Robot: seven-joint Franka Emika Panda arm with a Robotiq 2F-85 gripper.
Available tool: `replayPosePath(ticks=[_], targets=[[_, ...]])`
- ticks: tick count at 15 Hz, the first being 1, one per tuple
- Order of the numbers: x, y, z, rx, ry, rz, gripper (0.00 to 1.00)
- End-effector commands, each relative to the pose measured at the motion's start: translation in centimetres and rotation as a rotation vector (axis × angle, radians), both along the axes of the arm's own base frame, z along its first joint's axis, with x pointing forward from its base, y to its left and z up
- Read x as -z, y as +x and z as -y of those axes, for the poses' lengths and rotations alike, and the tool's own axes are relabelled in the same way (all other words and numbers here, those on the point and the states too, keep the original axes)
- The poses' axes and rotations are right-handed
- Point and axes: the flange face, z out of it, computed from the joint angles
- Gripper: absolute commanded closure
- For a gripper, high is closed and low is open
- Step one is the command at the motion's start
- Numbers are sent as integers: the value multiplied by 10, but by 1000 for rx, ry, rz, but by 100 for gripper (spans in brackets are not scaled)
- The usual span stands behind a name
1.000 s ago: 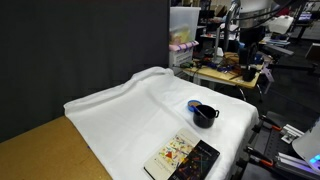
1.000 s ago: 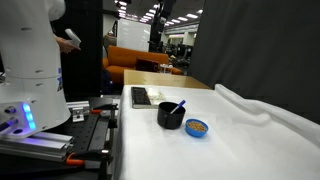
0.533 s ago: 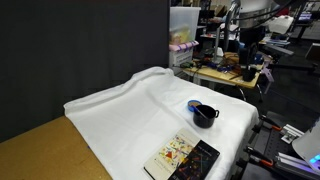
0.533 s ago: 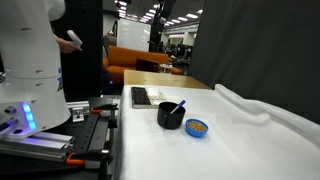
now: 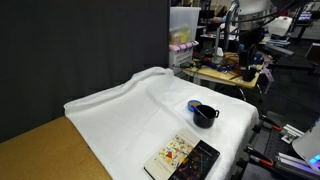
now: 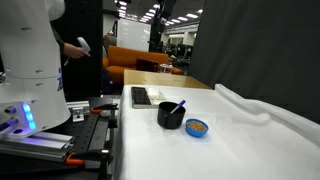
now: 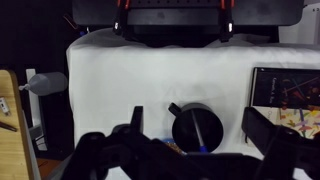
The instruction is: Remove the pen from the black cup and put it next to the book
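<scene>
One pen (image 7: 200,135) stands in the black cup (image 7: 185,130) near the robot-side edge of the table (image 7: 120,80). It lies below and between the spread jaws of the gripper (image 7: 192,113). Its long axis appears well slanted, and the book (image 7: 285,95) lies alongside.

I see the black cup (image 5: 205,115) on the white cloth (image 5: 140,105), close to its three o'clock edge. A small blue dish (image 5: 194,105) sits just beside the cup at ten o'clock. The book (image 5: 182,158) lies flat at the cup's seven o'clock, apart from it.
</scene>
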Motion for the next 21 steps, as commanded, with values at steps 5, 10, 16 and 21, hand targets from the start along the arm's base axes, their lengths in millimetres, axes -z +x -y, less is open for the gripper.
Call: replayPosePath(ticks=[5,10,16,21], targets=[[26,28,-42,-120,-112,-38,0],[35,59,-71,-135,-105,-46,0],[38,75,-77,-121,-70,-34,0],[38,77,-78,-119,-69,-32,0]])
